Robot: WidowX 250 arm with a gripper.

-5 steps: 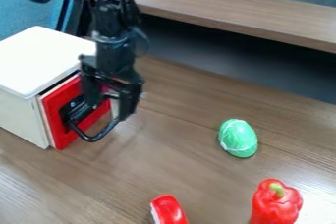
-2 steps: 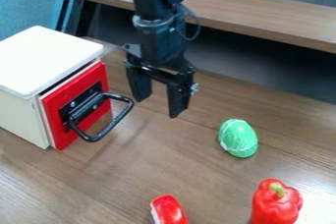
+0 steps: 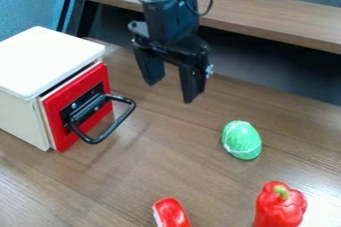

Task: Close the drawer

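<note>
Jaws spread apart and released, your gripper (image 3: 171,91) hangs over the wooden table (image 3: 166,156), its fingertips pointing down, one on each side of an open gap. You have it in the upper middle of the camera view, to the right of the drawer (image 3: 100,75) and apart from it. That drawer sits at the left, in the white cabinet (image 3: 50,59), its red front facing you at a slant toward the lower right. The black handle (image 3: 118,122) juts out from the front as a rounded loop over the table. A thin dark line runs between the cabinet's lid and the drawer's upper edge; from this angle you can't quite be sure whether the front sits fully flush. Well to the right of the handle, you see a green egg-shaped thing (image 3: 242,140) on the table. Nearer the bottom edge stands a red pepper (image 3: 279,208) with a green stem, and to its left lies a red and white object (image 3: 171,213), cut off by the view's edge.
</note>
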